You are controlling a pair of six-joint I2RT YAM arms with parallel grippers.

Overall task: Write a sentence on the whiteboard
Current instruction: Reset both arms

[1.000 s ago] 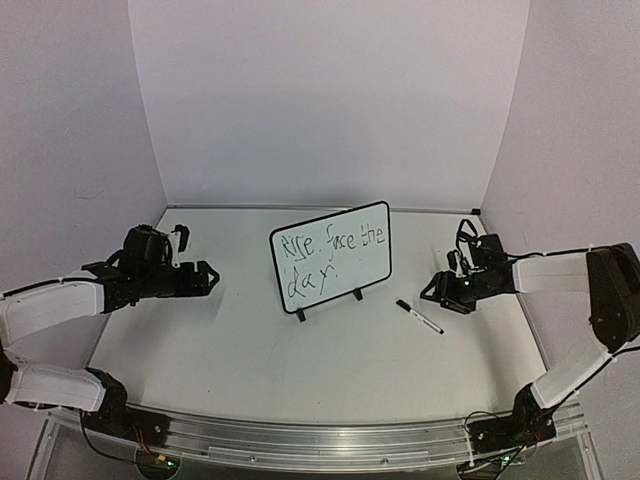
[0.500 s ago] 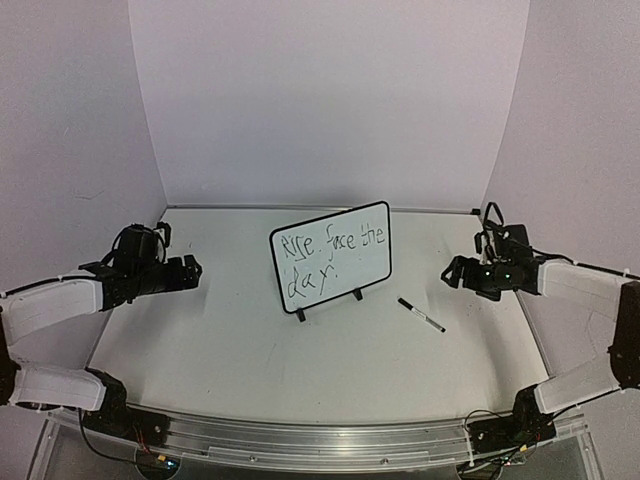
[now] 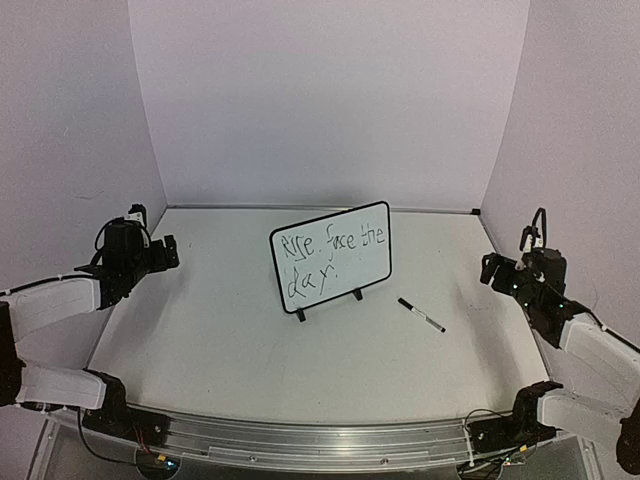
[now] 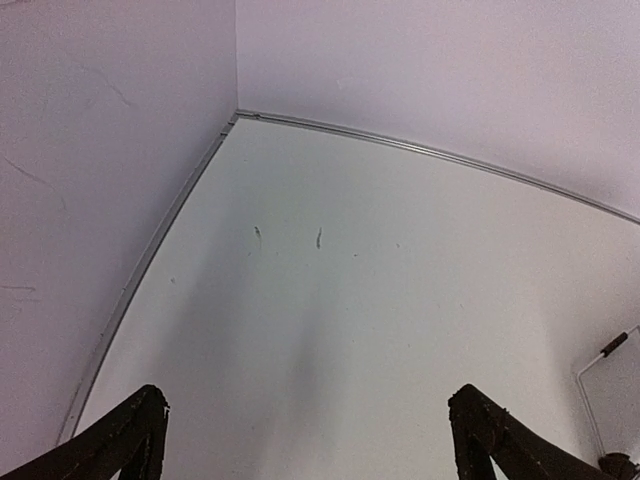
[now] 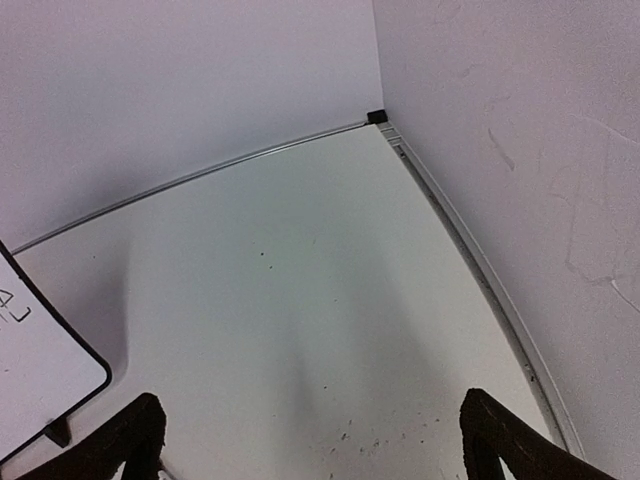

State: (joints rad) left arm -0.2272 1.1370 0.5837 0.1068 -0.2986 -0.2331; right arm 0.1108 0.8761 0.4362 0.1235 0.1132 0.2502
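The left arm [image 3: 50, 302] and right arm [image 3: 592, 345] draw back and outward. The left jaws spread wider, the whiteboard [image 3: 330, 258] now farther off to their right. The right jaws open fully, the marker [image 3: 421, 315] now well apart from them.

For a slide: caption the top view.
Black-framed white whiteboard showing handwritten black sentence, thin black-and-white marker pen lying beside it.

White shells along the long links of left arm [image 3: 55, 303] and right arm [image 3: 600, 350], black at joints and wrists. Black left gripper [image 3: 170, 250] and right gripper [image 3: 488, 268], fingers [image 4: 480, 430] dark and rough-edged. Thin black cable [image 3: 540, 215] looped over each wrist. Black bases [image 3: 105, 405] on a silver rail [image 3: 320, 440] at the near edge, thin wires [image 3: 150, 447] beneath, perhaps red.
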